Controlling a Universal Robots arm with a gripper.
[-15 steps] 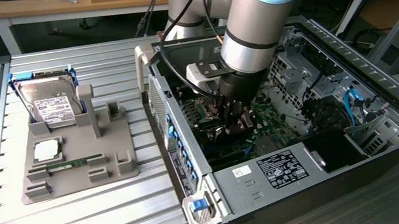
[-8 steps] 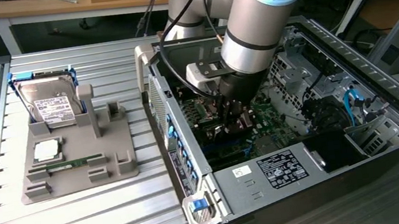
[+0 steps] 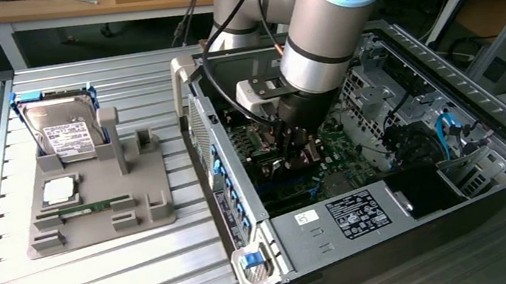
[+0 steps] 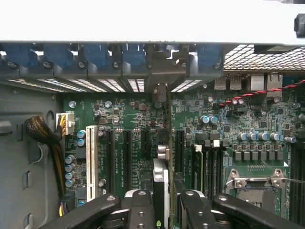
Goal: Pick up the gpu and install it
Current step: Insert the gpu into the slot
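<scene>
The gpu (image 4: pixel 161 179) appears edge-on as a thin black and silver card standing upright between my fingers (image 4: pixel 141 205). Its metal end bracket (image 4: pixel 159 78) lies against the rear slot openings of the case. My gripper (image 4: pixel 164 196) is shut on the card's top edge. Beneath the card is the green motherboard (image 4: pixel 128 114), with black expansion slots (image 4: pixel 127 152) and a white slot (image 4: pixel 91 157) beside it. In the exterior view my gripper (image 3: pixel 294 144) reaches down inside the open computer case (image 3: pixel 483 104), over the motherboard; the card itself is mostly hidden there by the fingers.
A grey parts holder (image 3: pixel 142 193) at the exterior view's left carries a silver hard drive (image 3: pixel 63 130), a green RAM stick (image 3: pixel 85 207) and a square chip (image 3: pixel 59 188). A yellow-black cable bundle (image 4: pixel 45 136) and the CPU socket (image 4: pixel 257 191) flank the slots. Case walls enclose the arm.
</scene>
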